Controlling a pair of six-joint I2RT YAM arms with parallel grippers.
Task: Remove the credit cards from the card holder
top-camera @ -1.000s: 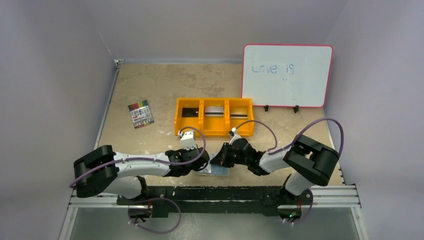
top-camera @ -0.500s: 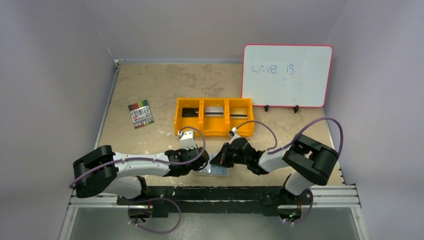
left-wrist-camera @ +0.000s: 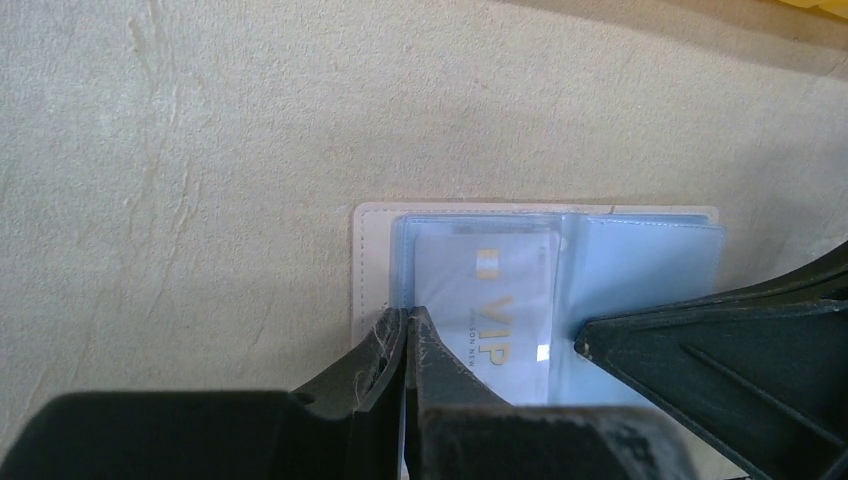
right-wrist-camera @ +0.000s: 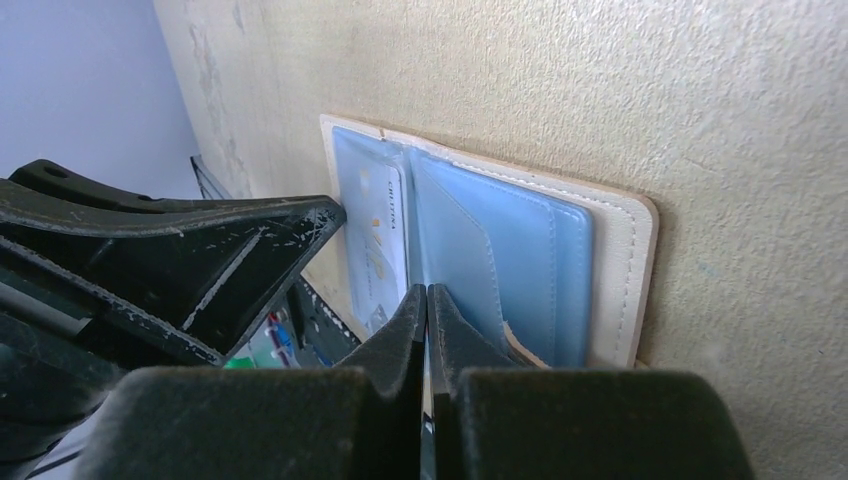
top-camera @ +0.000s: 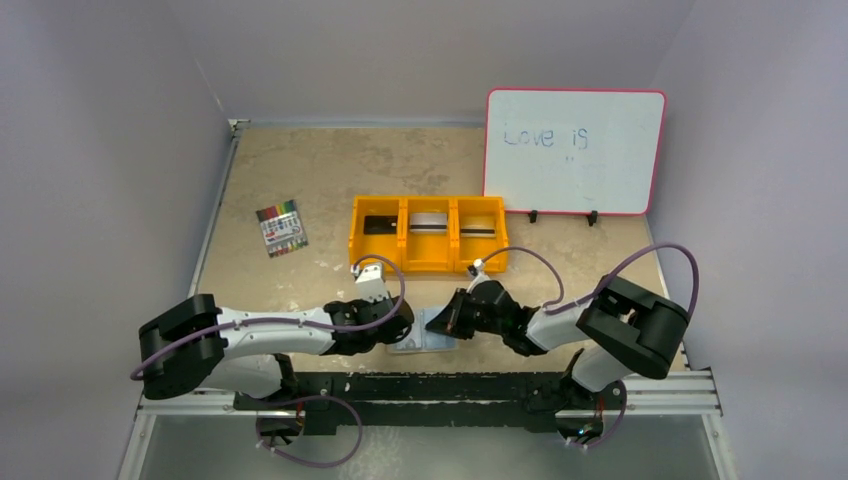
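The holder (left-wrist-camera: pixel 640 250) lies open and flat on the surface (top-camera: pixel 300 170), close to the near edge, between my two arms. My left tool (left-wrist-camera: pixel 405 335) is closed tight at the left side of the holder. It seems to nip the edge of the clear sleeve over the VIP card (left-wrist-camera: pixel 500 300), I judge to pin that side down. My right tool (right-wrist-camera: pixel 427 300) is also closed tight, with its tips at the fold on the blue pocket. I cannot tell whether it grips anything there. The card sits fully inside its sleeve, so none is out yet.

The two tools nearly touch over the holder, and each crowds the other's reach to the card. The orange tray (top-camera: pixel 355 240) stands just beyond, already with cards in its compartments. The markers (top-camera: pixel 281 228) and whiteboard (top-camera: pixel 575 150) are well apart and block nothing.
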